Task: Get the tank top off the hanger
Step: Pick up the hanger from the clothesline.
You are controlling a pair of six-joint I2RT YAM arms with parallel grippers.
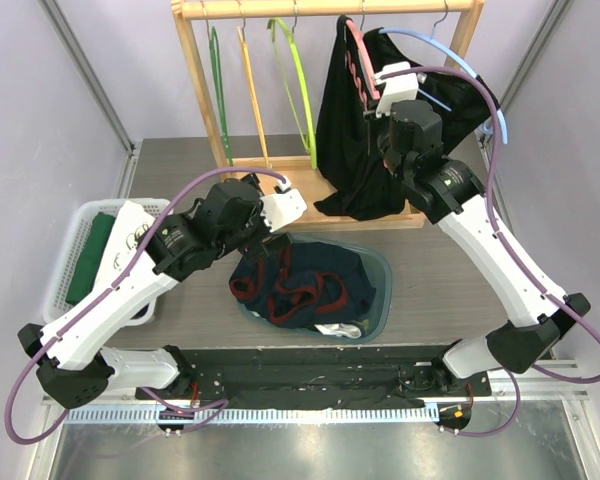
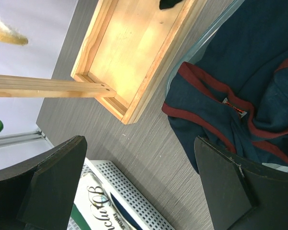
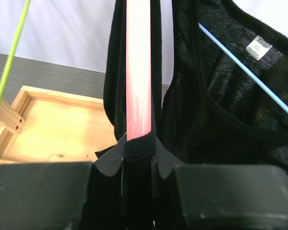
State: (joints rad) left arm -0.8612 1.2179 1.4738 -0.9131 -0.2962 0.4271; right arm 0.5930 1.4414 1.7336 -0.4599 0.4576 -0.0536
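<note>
A black tank top (image 1: 355, 150) hangs on a pink hanger (image 1: 360, 60) on the wooden rack, beside a second black garment on a light blue hanger (image 1: 460, 60). My right gripper (image 1: 375, 100) is up at the pink hanger. In the right wrist view it (image 3: 139, 163) is shut on the tank top's black strap (image 3: 139, 146), which wraps the pink hanger (image 3: 138, 72). My left gripper (image 1: 275, 245) is high over the table. In the left wrist view it (image 2: 144, 187) is open and empty.
The wooden rack (image 1: 195, 90) holds empty green (image 1: 218, 90), orange (image 1: 250, 90) and lime (image 1: 298, 80) hangers over its tray base (image 2: 134, 48). A bluish tub (image 1: 380, 290) holds navy clothes with red trim (image 2: 240, 72). A white basket (image 1: 65, 265) with folded items stands left.
</note>
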